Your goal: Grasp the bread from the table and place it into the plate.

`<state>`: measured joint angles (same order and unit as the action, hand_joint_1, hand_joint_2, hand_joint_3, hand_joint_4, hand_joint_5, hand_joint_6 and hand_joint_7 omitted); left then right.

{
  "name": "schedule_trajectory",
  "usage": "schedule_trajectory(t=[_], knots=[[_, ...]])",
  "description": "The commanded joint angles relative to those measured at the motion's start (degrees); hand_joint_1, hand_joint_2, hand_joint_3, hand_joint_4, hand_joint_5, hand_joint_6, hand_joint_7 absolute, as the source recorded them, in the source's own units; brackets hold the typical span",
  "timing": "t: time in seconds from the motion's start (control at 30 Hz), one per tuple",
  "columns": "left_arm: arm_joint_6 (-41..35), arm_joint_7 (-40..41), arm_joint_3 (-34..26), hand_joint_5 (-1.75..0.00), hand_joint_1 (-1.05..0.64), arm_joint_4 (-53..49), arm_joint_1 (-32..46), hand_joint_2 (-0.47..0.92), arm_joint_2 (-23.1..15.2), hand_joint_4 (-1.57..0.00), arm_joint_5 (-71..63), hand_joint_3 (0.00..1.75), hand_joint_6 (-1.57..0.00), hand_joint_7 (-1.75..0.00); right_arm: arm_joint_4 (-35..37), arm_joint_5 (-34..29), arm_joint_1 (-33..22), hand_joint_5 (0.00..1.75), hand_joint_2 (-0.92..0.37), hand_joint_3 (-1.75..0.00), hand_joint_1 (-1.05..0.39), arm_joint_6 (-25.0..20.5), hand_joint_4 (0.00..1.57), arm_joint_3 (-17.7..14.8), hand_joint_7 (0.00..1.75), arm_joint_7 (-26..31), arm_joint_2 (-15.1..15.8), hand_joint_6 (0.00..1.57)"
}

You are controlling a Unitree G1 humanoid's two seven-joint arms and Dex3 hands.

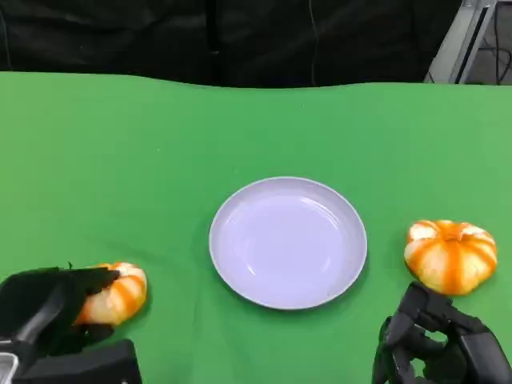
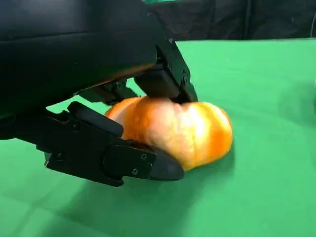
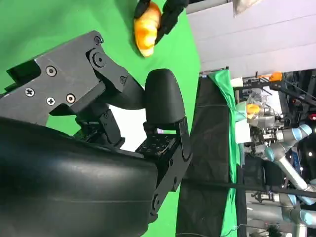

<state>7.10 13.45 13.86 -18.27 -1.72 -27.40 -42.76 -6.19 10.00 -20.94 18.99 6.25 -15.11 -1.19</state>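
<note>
A green table (image 1: 160,160) stretches out ahead of both hands, backed by a dark curtain (image 1: 240,36) along its far edge. On it, roughly midway between the two hands and a little farther out than either, sits a pale lavender plate (image 1: 288,242) with nothing in it. The left hand (image 1: 48,308) lies low on the cloth at the near left corner, its black fingers (image 2: 123,160) wrapped over and under an orange-and-white bread (image 1: 118,293); in the left wrist view one finger lies over the top of the roll while another runs along its lower side, and the hand is still closing on it, and the bread rests on the table, well apart from the plate. A second bread (image 1: 450,254), round and striped orange and white, lies just beyond the right hand (image 1: 444,344), on the plate's far side from the first roll, near the plate but not touching it. The right hand hangs at the near right edge with its fingers (image 3: 163,103) curled inward around nothing, not touching the roll ahead of it. In the right wrist view other robot arms (image 3: 281,143) stand in the room beyond the table.
</note>
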Motion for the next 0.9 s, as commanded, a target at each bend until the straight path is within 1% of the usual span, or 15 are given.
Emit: schedule_trajectory(t=[0.03,0.07,0.1,0.13,0.17,0.37,0.57,0.7,0.8,0.9], knots=[[2.93,1.74,-1.11,-1.65,-0.12,3.24,2.04,0.92,-0.71,-0.74,1.81,0.36,-0.74,-1.38,-0.22,0.37,-0.07,1.75,-0.56,-1.22,-0.14,0.40,0.84,-0.37,1.68,-0.12,0.51,0.68],[3.10,1.77,-1.46,-1.70,-0.12,4.07,2.33,0.92,-0.70,-0.73,2.06,0.36,-0.64,-1.56,-0.13,0.17,0.00,1.75,-0.56,-1.22,-0.14,0.52,0.84,-0.37,1.68,-0.06,0.53,0.68],[3.18,1.74,-1.69,-1.72,-0.13,4.63,2.53,0.92,-0.70,-0.71,2.23,0.36,-0.58,-1.65,-0.07,0.02,0.04,1.75,-0.56,-1.22,-0.14,0.59,0.84,-0.38,1.68,-0.01,0.55,0.68],[3.16,1.66,-1.80,-1.74,-0.13,4.95,2.66,0.92,-0.72,-0.70,2.28,0.36,-0.54,-1.71,-0.05,-0.07,0.06,1.75,-0.56,-1.23,-0.14,0.61,0.84,-0.38,1.69,0.03,0.55,0.68],[3.15,1.61,-1.84,-1.74,-0.13,5.12,2.73,0.92,-0.74,-0.70,2.31,0.37,-0.53,-1.73,-0.06,-0.10,0.06,1.75,-0.56,-1.23,-0.14,0.59,0.84,-0.38,1.69,0.04,0.56,0.68],[0.32,1.01,-4.21,-1.75,-0.10,11.74,4.19,0.90,-0.70,-0.65,1.69,0.36,-0.50,-1.75,-0.16,-0.13,-0.08,1.75,-0.55,-1.23,-0.15,0.33,0.85,-0.38,1.68,0.20,0.57,0.69],[-1.13,-0.58,-4.83,-1.75,-0.11,15.76,4.19,0.89,-0.94,-0.63,1.05,0.33,-0.50,-1.75,0.35,0.06,0.20,1.75,-0.55,-1.23,-0.14,0.72,0.84,-0.48,1.68,-0.09,0.60,0.68],[0.52,-0.78,-4.69,-1.75,-0.09,20.37,3.31,0.88,-0.07,-0.66,1.43,0.32,-0.54,-1.75,0.23,0.11,0.17,1.75,-0.55,-1.23,-0.14,0.47,0.84,-0.47,1.68,-0.05,0.58,0.68],[-0.80,-2.70,-3.78,-1.75,-0.12,23.47,2.13,0.91,1.04,-0.67,0.43,0.34,-0.54,-1.75,0.45,0.23,0.26,1.75,-0.55,-1.22,-0.14,0.61,0.84,-0.55,1.67,-0.24,0.65,0.68],[-0.97,-4.08,-2.04,-1.75,-0.13,24.20,-0.75,0.91,2.90,-0.66,-0.56,0.35,-0.54,-1.75,0.16,0.16,0.07,1.75,-0.55,-1.22,-0.15,0.41,0.84,-0.44,1.67,-0.14,0.58,0.69]])
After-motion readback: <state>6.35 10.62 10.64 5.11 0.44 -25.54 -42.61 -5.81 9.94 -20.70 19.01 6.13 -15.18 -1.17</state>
